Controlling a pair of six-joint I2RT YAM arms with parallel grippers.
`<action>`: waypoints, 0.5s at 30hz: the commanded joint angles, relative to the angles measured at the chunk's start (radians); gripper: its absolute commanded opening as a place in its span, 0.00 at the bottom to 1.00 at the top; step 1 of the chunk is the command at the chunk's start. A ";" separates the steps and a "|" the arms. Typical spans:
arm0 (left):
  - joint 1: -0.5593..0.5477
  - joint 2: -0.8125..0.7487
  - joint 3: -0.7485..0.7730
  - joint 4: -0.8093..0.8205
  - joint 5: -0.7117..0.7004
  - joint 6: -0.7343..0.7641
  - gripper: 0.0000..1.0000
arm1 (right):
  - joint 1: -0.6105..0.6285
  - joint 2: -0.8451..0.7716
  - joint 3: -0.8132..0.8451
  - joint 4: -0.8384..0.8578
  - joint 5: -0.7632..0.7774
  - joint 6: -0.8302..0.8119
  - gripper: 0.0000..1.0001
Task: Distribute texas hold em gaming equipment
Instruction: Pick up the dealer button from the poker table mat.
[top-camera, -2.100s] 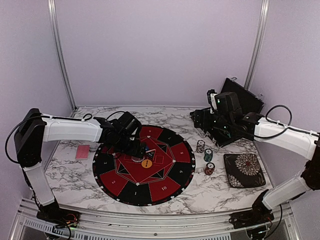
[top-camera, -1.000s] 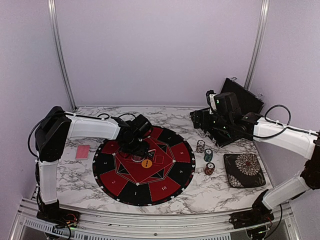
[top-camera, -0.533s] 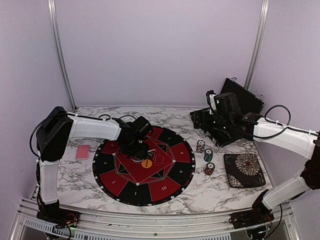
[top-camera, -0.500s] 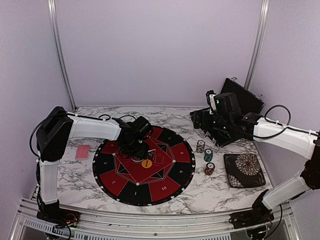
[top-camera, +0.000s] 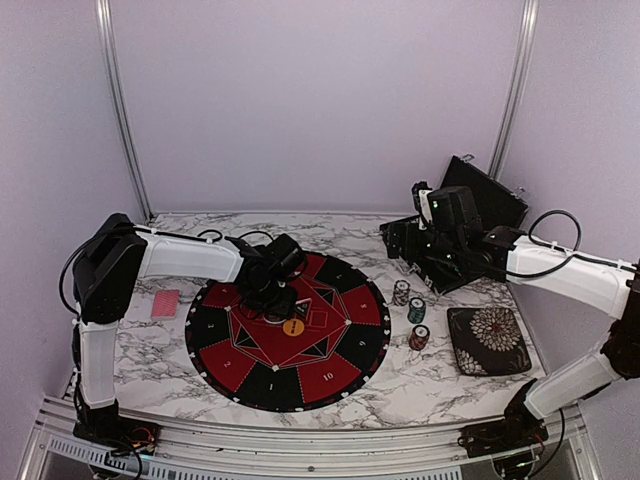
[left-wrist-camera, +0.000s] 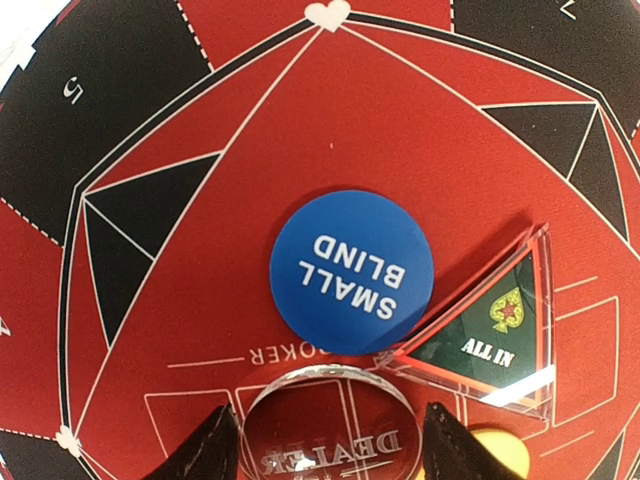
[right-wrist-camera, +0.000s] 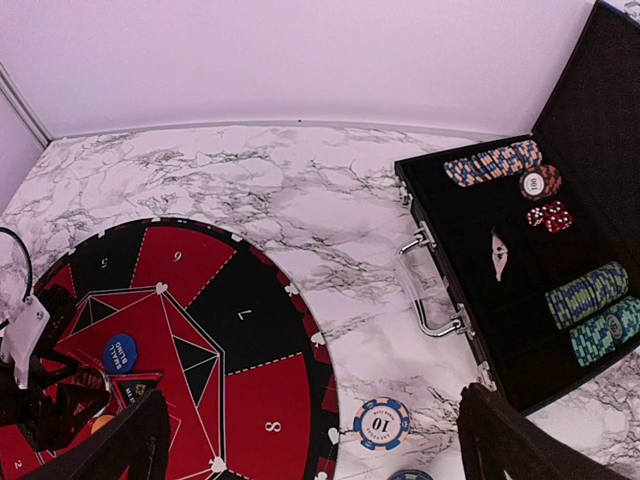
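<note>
Left gripper (left-wrist-camera: 325, 445) has narrowed around the clear dealer disc (left-wrist-camera: 325, 425), apparently to grasp it; contact unclear.

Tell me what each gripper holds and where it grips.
Left gripper straddles the clear dealer button at opposite edges, grip not confirmed. Right gripper is open, holding nothing.

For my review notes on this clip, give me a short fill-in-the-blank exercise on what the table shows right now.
1. The blue disc on the round mat reads SMALL ____.
2. The green triangular marker beside it reads ALL ____.
3. The clear disc between the left claw tips reads ____.
4. The chip near the black case shows the number ____.

Missing words: BLIND; IN; DEALER; 10
</note>
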 joint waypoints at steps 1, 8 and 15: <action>-0.010 0.020 -0.016 -0.041 -0.033 0.006 0.63 | 0.006 -0.014 -0.001 0.018 -0.006 0.005 0.98; -0.015 0.007 -0.042 -0.052 -0.052 0.007 0.67 | 0.006 -0.016 -0.011 0.023 -0.009 0.010 0.98; -0.015 0.005 -0.052 -0.048 -0.042 0.004 0.67 | 0.007 -0.017 -0.017 0.027 -0.011 0.013 0.98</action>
